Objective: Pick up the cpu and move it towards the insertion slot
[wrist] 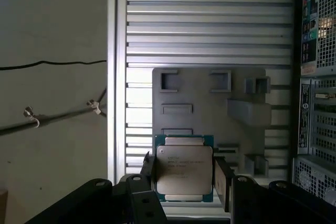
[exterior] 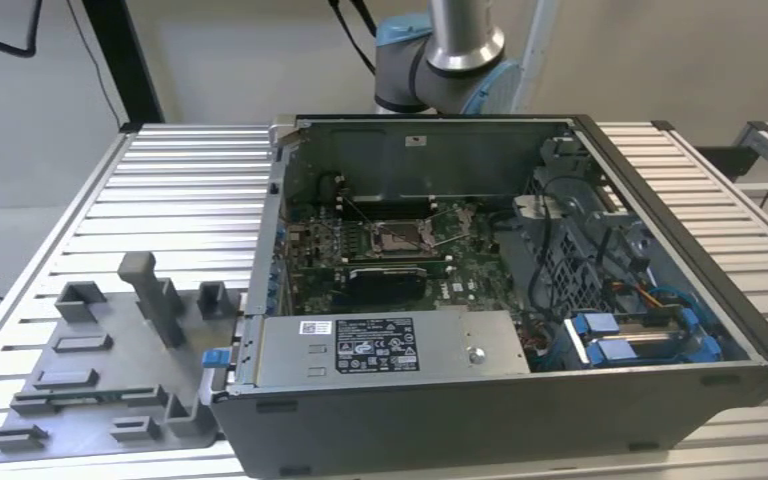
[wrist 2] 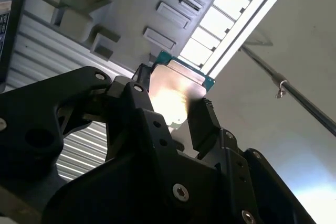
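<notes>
The cpu (wrist: 184, 169), a flat square chip with a pale metal top and a green rim, sits between the black fingers (wrist: 221, 179) of my gripper (wrist: 184, 176), which is shut on two opposite edges of it. In the second wrist view the cpu (wrist 2: 176, 90) catches bright light, held by the gripper (wrist 2: 170, 103) above the grey plastic tray (wrist 2: 121, 9). The insertion slot (exterior: 398, 238), a square socket with a silver frame and dark centre, lies on the green board inside the open computer case (exterior: 491, 400), apart from the tray.
The grey tray (exterior: 104, 370) with raised blocks lies on the ribbed metal table (exterior: 184, 180) at the exterior view's left of the case. The arm's base (exterior: 438, 60) stands behind the case. The case's perforated wall (wrist: 315, 77) rises beside the tray (wrist: 210, 114). Cables and a blue-clipped drive bay (exterior: 638, 335) fill the case's other side.
</notes>
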{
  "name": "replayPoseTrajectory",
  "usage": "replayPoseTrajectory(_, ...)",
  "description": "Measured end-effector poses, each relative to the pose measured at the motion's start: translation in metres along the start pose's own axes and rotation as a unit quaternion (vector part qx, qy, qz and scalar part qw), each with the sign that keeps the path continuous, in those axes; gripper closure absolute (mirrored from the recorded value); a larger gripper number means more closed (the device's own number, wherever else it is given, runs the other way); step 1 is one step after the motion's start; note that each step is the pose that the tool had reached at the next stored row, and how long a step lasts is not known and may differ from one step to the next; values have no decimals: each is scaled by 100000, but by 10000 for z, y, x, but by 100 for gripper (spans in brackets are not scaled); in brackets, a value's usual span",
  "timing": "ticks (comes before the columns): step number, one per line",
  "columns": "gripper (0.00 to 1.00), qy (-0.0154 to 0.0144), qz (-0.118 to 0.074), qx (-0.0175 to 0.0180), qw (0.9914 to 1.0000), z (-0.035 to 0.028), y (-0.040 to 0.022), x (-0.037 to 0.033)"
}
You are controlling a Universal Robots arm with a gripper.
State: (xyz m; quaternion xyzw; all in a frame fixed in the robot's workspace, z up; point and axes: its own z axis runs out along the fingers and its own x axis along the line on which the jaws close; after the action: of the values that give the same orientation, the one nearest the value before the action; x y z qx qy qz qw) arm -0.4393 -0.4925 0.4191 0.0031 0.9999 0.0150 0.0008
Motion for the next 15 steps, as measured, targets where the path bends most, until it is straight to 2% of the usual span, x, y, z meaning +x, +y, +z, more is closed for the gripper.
replayPoseTrajectory(9, 100, 0, -1, 34, 100000, 0, 0, -10)
replayPoseTrajectory(15, 100, 0, 1, 102, 100000, 0, 1, -115)
